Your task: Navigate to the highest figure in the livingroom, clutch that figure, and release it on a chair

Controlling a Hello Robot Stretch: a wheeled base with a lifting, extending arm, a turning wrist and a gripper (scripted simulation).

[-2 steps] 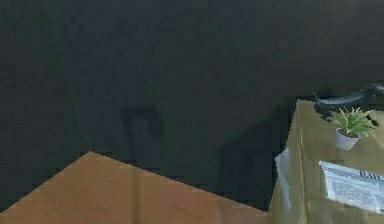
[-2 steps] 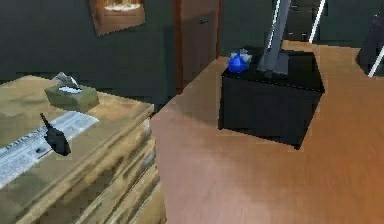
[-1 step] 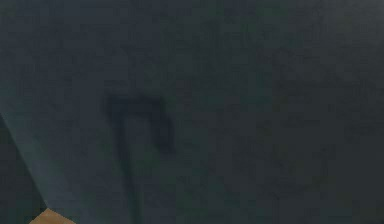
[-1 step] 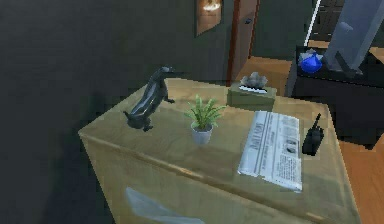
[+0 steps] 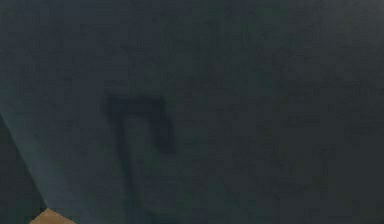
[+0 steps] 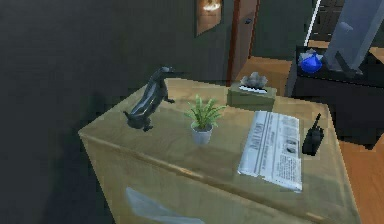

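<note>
While the forward view faces a dark wall [image 5: 250, 90], the dark bird figure [image 6: 150, 103] stands on the wooden table [image 6: 170, 152] beside a little green plant [image 6: 204, 117], and I cannot tell what the claw is doing.

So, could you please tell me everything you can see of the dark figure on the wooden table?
The dark figure is a blue-black, bird-like statue with a slim body, a small head on top and feet below. It stands tilted on the wooden table, left of the potted plant and apart from it; only the tabletop touches it.
</note>
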